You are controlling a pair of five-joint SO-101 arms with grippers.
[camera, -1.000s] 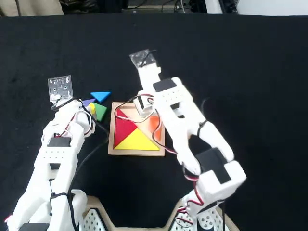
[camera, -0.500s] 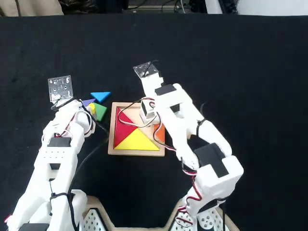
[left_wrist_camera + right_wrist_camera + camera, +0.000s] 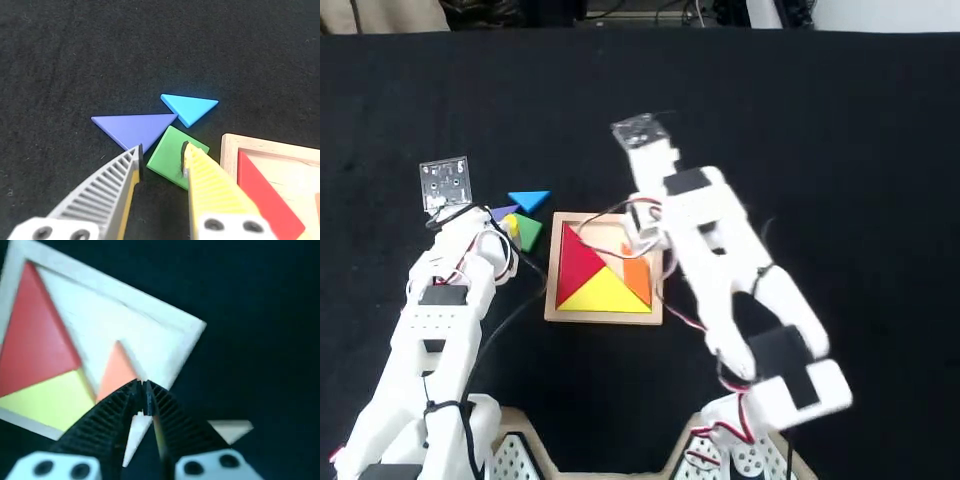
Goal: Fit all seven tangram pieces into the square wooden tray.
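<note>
Here the tray (image 3: 605,317) sits mid-table; the right hand (image 3: 143,387) (pinched together, empty) hovers at its orange parallelogram (image 3: 116,371), the left hand (image 3: 161,149), parted, over the green square (image 3: 166,161) outside it.

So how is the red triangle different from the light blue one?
The red triangle sits inside the wooden tray, against the yellow piece. The light blue triangle lies outside the tray on the black cloth. The red triangle is also clearly larger than the light blue triangle. Both are triangles lying flat.
</note>
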